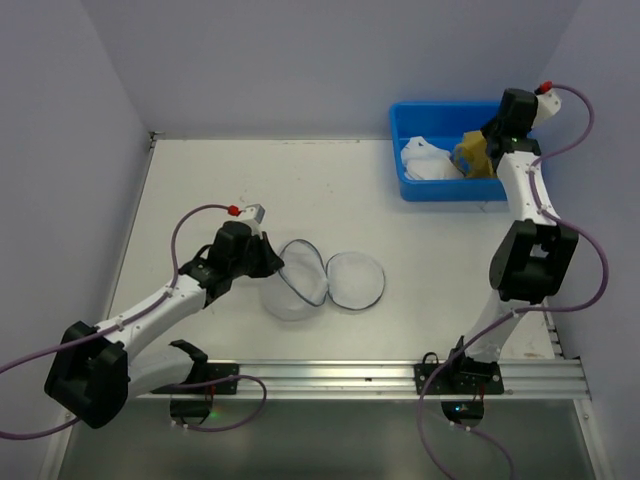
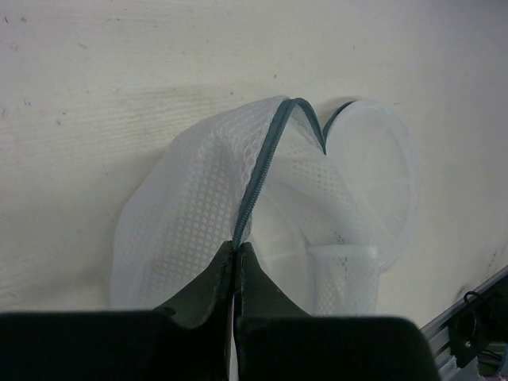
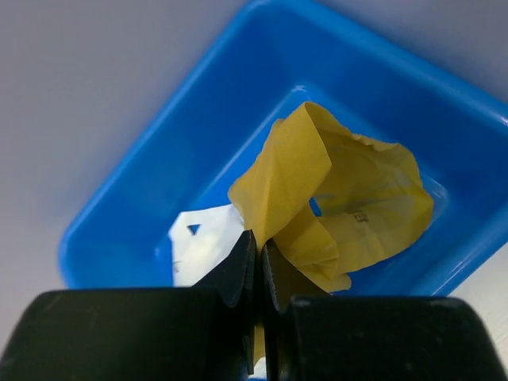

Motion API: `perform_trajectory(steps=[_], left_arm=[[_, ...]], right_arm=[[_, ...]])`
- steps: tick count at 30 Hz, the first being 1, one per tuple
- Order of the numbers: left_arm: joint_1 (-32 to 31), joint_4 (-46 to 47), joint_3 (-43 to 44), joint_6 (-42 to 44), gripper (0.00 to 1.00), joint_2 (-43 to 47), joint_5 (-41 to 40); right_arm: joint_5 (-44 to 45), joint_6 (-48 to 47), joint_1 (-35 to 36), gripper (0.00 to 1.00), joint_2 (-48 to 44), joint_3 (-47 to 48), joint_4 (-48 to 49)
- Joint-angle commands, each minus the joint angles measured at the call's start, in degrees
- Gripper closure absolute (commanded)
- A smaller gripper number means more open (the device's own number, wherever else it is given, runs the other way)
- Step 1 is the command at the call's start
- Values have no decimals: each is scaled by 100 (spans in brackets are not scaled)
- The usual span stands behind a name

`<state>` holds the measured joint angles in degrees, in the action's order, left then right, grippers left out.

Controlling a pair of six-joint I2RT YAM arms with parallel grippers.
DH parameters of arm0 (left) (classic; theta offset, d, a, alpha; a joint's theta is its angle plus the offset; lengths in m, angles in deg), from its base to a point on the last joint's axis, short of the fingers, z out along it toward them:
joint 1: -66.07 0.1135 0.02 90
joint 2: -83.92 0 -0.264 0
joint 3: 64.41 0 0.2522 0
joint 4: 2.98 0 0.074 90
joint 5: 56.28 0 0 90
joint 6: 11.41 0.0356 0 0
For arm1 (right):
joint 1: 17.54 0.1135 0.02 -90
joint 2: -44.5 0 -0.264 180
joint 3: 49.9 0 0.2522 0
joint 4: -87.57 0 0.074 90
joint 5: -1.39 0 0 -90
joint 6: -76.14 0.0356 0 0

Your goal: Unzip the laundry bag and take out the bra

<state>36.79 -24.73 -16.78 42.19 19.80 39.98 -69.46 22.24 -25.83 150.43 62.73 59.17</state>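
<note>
Right gripper (image 3: 255,248) is pinching the mustard bra (image 3: 349,198) tight, hanging it over the blue bin (image 3: 151,186); left gripper (image 2: 236,252) is clamping the zipper edge of the laundry bag (image 2: 182,214), which is lying open on the worktop (image 1: 220,180); judged from here, the thin pinch could be slipping, or fabric snagging on the gripper at release; right arm (image 1: 528,190) is reaching far, wrist bent down; left arm (image 1: 160,305) is stretching low.

The laundry bag (image 1: 325,280) lies near the middle of the table (image 1: 240,190), its round flap spread to its right, and the left fingers (image 2: 208,286) touch its left rim. The bin (image 1: 415,188) stands at the far right corner, and the bra (image 1: 473,155) is over it, between the right fingers (image 3: 238,274) (a cloth (image 1: 425,160) lies in the bin, left of the bra).
</note>
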Motion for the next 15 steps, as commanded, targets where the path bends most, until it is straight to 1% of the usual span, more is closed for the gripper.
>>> perform_trajectory(steps=[1,4,5,8,9,11,12,15], left_arm=[[10,280,6,-51,100,-92,165],[19,307,-20,-42,100,-171,200],[19,307,-29,-42,100,-180,209],[19,324,-47,-25,100,-189,200],[19,324,-47,-16,100,-180,174],[10,324,-47,-7,100,-180,165],[18,333,-38,-7,100,-180,182],[10,386,-64,-7,100,-171,165]], right_arm=[[800,380,-23,100,260,396,163],[642,494,-119,100,735,589,171],[442,495,-163,100,858,711,189],[160,477,-207,84,1254,923,198],[150,503,-225,73,1307,932,154],[193,731,-251,59,1325,871,31],[237,793,-269,47,1281,827,-65],[247,943,-260,30,966,599,-189]])
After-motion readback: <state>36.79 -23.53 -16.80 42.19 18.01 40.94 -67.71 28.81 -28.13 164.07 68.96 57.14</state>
